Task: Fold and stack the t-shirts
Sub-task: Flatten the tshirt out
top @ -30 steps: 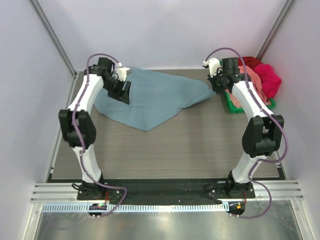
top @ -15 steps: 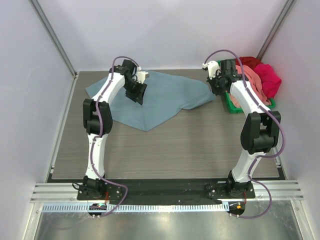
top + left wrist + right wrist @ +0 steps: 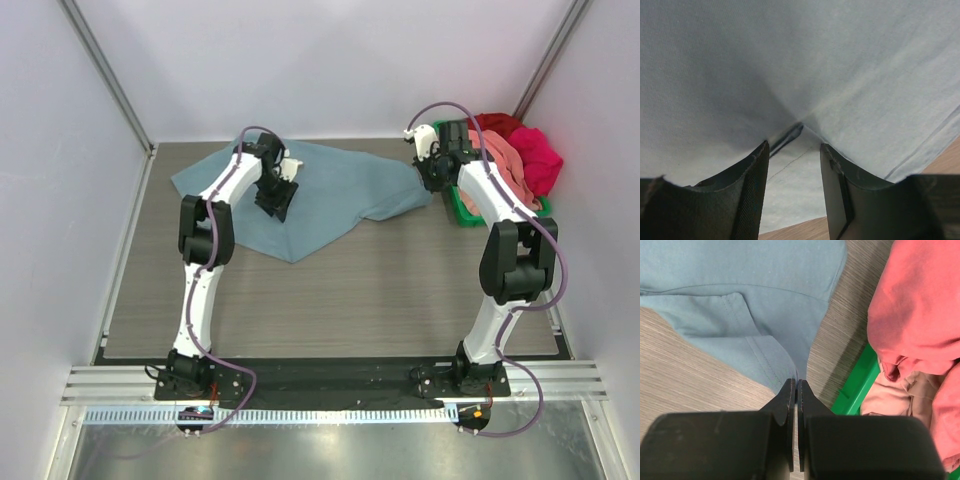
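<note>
The large dusty blue-grey t-shirt (image 3: 335, 190) lies spread across the back of the table, one point reaching toward the front. My left gripper (image 3: 277, 200) is open and hovers low over its middle. In the left wrist view the cloth (image 3: 840, 65) fills the frame and a crease runs between the fingers (image 3: 751, 190). My right gripper (image 3: 428, 178) is at the shirt's right corner. In the right wrist view the gripper (image 3: 797, 384) is shut on the shirt's hem edge (image 3: 765, 352). Salmon-pink (image 3: 505, 160), magenta (image 3: 540, 160) and red (image 3: 498, 124) t-shirts are piled at the right.
The pile of coloured shirts sits in a green plastic bin (image 3: 463, 212) at the back right, just right of my right gripper; its rim shows in the right wrist view (image 3: 855, 385). Bare wood-grain table (image 3: 350, 300) stretches in front of the shirt. Walls enclose the table on three sides.
My left arm moved slightly right and down, over the shirt's middle. The left corner now lies flat on the table. The right gripper has barely moved.
</note>
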